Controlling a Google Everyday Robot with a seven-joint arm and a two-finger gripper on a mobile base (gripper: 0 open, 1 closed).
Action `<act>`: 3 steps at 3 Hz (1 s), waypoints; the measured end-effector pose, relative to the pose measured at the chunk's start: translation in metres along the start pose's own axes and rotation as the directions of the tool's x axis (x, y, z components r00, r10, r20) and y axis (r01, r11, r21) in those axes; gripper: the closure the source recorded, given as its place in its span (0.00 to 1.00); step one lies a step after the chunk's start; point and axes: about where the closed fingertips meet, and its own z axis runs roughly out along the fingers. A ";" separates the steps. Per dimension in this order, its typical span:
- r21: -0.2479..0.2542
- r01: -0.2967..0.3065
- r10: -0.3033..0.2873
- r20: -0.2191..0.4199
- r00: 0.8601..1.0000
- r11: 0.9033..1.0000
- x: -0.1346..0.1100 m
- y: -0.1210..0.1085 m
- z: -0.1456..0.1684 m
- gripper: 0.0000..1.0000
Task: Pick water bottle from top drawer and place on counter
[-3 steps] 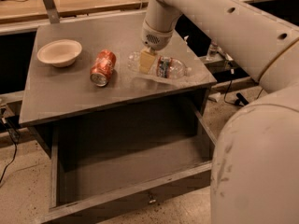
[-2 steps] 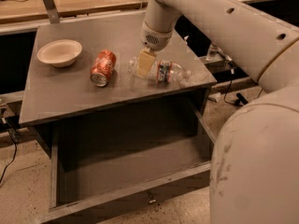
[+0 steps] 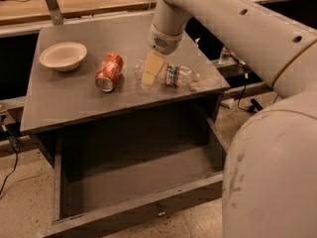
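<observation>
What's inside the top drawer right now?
Only its bare floor shows in the top drawer; the back is hidden under the counter. The water bottle lies on the counter, the claw at one end.

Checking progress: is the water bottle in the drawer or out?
Out: the water bottle lies on its side on the counter, the claw over it; the top drawer is open.

The water bottle [image 3: 177,76], clear crinkled plastic with a red-green-blue label band, lies on its side near the front right edge of the dark grey counter [image 3: 74,100]. Below, the top drawer [image 3: 133,213] stands open. The gripper [image 3: 151,71] is at the bottle's left end.
</observation>
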 end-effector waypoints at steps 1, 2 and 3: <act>0.006 0.000 0.000 0.023 1.000 1.000 0.003 0.001 0.000 0.00; 0.041 -0.001 -0.004 0.125 0.992 0.999 0.015 0.007 -0.021 0.00; 0.102 0.004 -0.027 0.224 0.974 0.995 0.030 0.015 -0.063 0.00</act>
